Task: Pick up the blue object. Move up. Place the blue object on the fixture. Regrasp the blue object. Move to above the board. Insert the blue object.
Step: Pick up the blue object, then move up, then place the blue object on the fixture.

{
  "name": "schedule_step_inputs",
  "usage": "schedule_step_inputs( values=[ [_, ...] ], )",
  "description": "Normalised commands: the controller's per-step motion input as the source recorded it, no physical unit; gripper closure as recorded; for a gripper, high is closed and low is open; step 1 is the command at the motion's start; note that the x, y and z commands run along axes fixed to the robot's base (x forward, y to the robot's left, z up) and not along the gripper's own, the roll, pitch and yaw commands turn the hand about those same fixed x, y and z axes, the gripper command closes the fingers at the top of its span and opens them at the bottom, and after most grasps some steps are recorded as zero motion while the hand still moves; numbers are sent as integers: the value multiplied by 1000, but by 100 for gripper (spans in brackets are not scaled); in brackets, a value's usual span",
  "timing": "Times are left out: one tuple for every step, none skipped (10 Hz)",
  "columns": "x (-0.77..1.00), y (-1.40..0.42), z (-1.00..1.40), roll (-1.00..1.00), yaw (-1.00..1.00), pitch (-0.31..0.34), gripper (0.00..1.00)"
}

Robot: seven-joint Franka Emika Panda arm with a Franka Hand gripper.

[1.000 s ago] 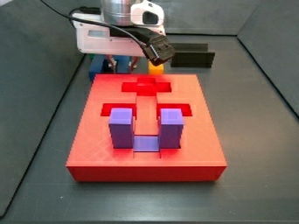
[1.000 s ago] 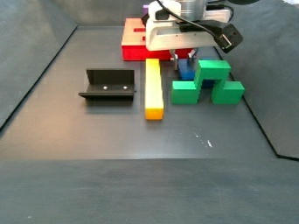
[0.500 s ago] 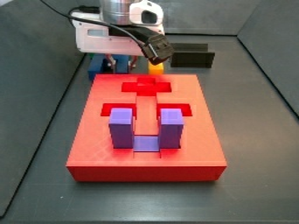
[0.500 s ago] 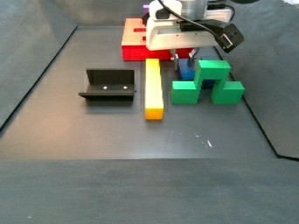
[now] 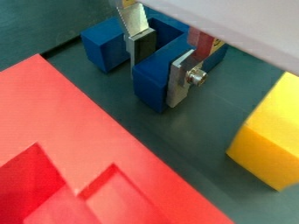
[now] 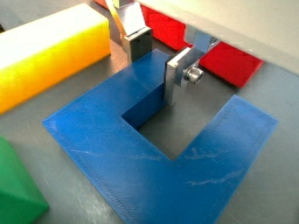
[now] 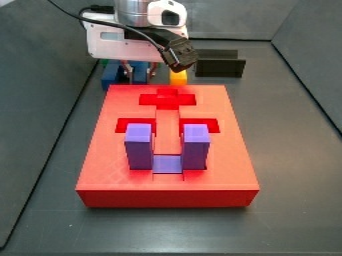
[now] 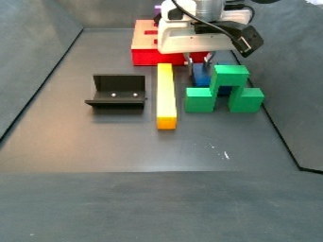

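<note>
Between the board (image 8: 149,44) and the green stepped block (image 8: 225,89), low over the dark counter (image 8: 151,151), the claw (image 6: 156,63) sits down on the blue object (image 6: 176,144). In both wrist views its two silver fingers (image 5: 183,77) straddle one prong of the U-shaped block: one plate stands inside the slot between the prongs, its mate on the outer face of that prong. The pads lie against or very close to the plastic, so the claw looks pinched onto the prong, though firm contact cannot be confirmed from these views. The blue object (image 5: 146,61) lies flat on the counter with its slot open to the side, its free prong reaching away from the claw. In a side view only a sliver of the blue object (image 8: 198,72) shows below the claw body, just beside the green stepped block and near the end of the yellow bar (image 8: 165,95). In a wrist view the yellow bar (image 6: 41,57) lies near the blue object but apart from it. The fixture (image 8: 117,93) stands well apart on the far side of the yellow bar, open side up. In a side view the board (image 7: 167,150) carries the purple U-shaped block (image 7: 166,146) upright in a recess at its near end, and the claw (image 7: 135,72) hangs just behind the board's far edge.
</note>
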Motion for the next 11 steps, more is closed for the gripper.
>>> schedule_step_inputs(
  values=[
    [0, 0, 0, 0, 0, 0, 100],
    [0, 0, 0, 0, 0, 0, 100],
    [0, 0, 0, 0, 0, 0, 100],
    [0, 0, 0, 0, 0, 0, 100],
    [0, 0, 833, 0, 0, 0, 100],
    [9, -25, 830, -1, -13, -1, 100],
    [-30, -35, 639, -9, -12, 44, 100],
    [-17, -26, 444, -21, -2, 36, 100],
    [0, -40, 0, 0, 0, 0, 100],
    [317, -140, 0, 0, 0, 0, 100],
    [946, -57, 211, -111, -57, 49, 100]
  ],
)
